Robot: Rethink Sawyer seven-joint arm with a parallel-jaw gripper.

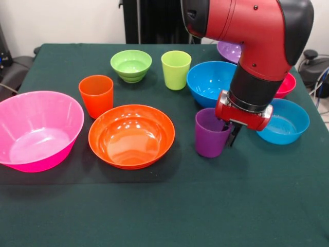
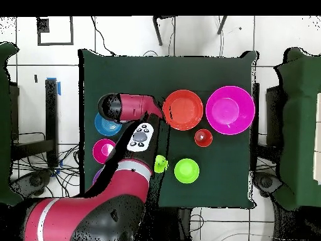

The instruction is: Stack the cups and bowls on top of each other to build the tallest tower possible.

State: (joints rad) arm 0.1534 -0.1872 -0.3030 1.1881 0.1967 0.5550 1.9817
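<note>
Purple cup (image 1: 211, 133) shows only from the front, gripper (image 1: 230, 135) clamping its rim.

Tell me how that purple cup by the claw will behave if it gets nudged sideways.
The purple cup stands upright, taller than wide and narrower at its base, so it would probably tip rather than slide. Its glossy plastic looks light, stiff and likely slippery.

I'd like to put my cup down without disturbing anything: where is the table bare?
The wide near strip of the green table, in front of the pink bowl, orange bowl and purple cup, is bare. The far right is crowded with bowls around the gripper.
</note>
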